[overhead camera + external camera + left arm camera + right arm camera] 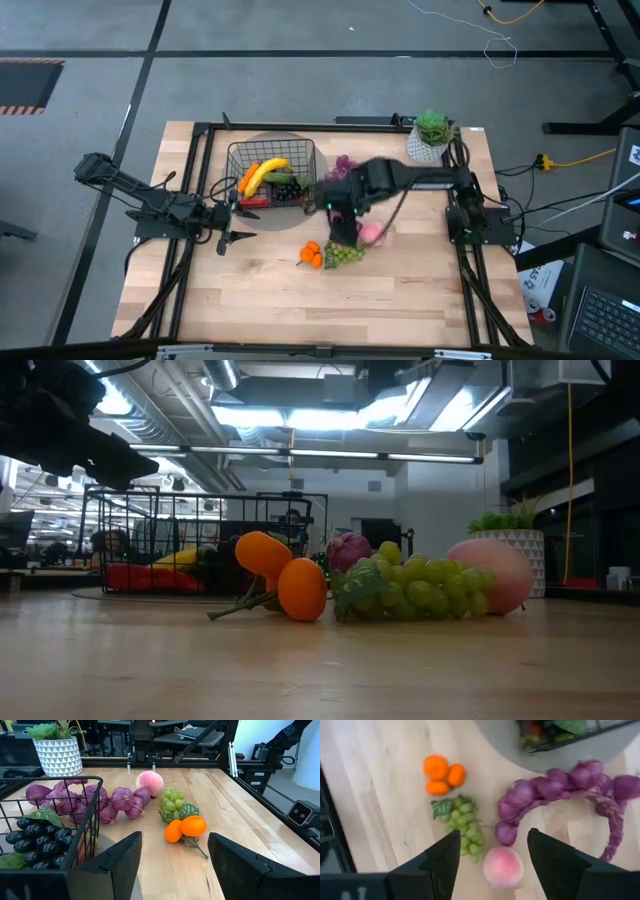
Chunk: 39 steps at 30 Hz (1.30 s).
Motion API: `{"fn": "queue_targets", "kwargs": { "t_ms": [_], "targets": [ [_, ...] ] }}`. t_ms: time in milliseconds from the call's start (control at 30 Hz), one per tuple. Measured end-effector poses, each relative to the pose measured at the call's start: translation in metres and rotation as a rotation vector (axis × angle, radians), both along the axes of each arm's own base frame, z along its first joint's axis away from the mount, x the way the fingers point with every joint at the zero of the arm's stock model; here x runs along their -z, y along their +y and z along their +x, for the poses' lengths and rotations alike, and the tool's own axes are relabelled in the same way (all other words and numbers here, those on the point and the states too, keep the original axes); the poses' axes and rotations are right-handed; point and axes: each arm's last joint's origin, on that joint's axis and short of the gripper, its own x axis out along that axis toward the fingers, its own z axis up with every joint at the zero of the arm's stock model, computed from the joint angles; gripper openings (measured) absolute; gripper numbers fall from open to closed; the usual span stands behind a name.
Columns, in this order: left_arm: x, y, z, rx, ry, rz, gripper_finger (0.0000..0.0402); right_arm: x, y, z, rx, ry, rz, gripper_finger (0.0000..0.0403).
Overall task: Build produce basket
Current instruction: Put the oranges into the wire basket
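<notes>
While the right gripper hangs above the table with its two fingers spread apart and nothing between them, the pink peach lies directly beneath the gap, with the green grapes just beside it and the orange pieces farther out past the grapes. On the other side of the gap, the purple string of bulbs curves away from the peach toward the basket. From above, the right arm reaches in from the table's right side and covers part of the peach, with the grapes and orange pieces showing just beyond its tip.

The left gripper sits well above the table, fingers wide apart and empty. Ahead of its gap lie the orange pieces, then the green grapes and the peach beyond. The purple bulbs lie to one side, a little apart from the basket's wire wall, behind which dark grapes rest inside. From above, this gripper is just outside the basket's near corner.

The black wire basket already holds a yellow banana, a red chilli and dark grapes. A white pot with a green plant stands well apart, near the table's far right corner.
</notes>
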Motion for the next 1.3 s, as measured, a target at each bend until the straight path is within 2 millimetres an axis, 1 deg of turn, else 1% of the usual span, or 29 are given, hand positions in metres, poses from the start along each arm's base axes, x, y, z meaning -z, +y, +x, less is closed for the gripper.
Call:
{"fn": "queue_targets", "kwargs": {
  "t_ms": [133, 200, 300, 367, 467, 600, 667, 733, 833, 933, 1033, 1167, 1300],
  "targets": [
    [0.0, 0.0, 0.0, 0.0, 0.001, 0.0, 0.0225, 0.0, 0.029, -0.005, -0.104, -0.009, -0.059, 0.0229],
    [0.0, 0.0, 0.0, 0.0, 0.001, 0.001, 0.0225, 0.0, 0.04, -0.008, -0.144, -0.015, -0.094, 0.0229],
    [0.0, 0.0, 0.0, 0.0, 0.002, 0.001, 0.0225, -0.001, 0.051, -0.011, -0.165, -0.024, -0.125, 0.0229],
    [0.0, 0.0, 0.0, 0.0, 0.002, 0.001, 0.0225, 0.0, 0.055, -0.011, -0.137, -0.038, -0.151, 0.0229],
    [0.0, 0.0, 0.0, 0.0, 0.002, 0.001, 0.0225, 0.004, 0.061, -0.004, -0.059, -0.101, -0.214, 0.0229],
    [0.0, 0.0, 0.0, 0.0, 0.002, 0.001, 0.0225, 0.019, 0.073, 0.015, -0.01, -0.186, -0.285, 0.0229],
    [0.0, 0.0, 0.0, 0.0, 0.002, 0.001, 0.0225, 0.029, 0.081, 0.027, -0.04, -0.219, -0.293, 0.0229],
    [0.0, 0.0, 0.0, 0.0, 0.003, 0.002, 0.0225, 0.043, 0.091, 0.039, -0.108, -0.239, -0.304, 0.0229],
    [0.0, 0.0, 0.0, 0.0, 0.003, 0.001, 0.0225, 0.067, 0.105, 0.057, -0.211, -0.25, -0.314, 0.0229],
    [0.0, 0.0, 0.0, 0.0, 0.002, 0.001, 0.0225, 0.092, 0.116, 0.072, -0.277, -0.248, -0.326, 0.0229],
    [0.0, 0.0, 0.0, 0.0, 0.003, 0.001, 0.0225, 0.119, 0.123, 0.086, -0.315, -0.244, -0.332, 0.0229],
    [0.0, 0.0, 0.0, 0.0, 0.002, 0.001, 0.0225, 0.154, 0.128, 0.098, -0.368, -0.213, -0.348, 0.0229],
    [0.0, 0.0, 0.0, 0.0, 0.002, 0.001, 0.0225, 0.181, 0.131, 0.103, -0.406, -0.153, -0.363, 0.0229]
  ]
}}
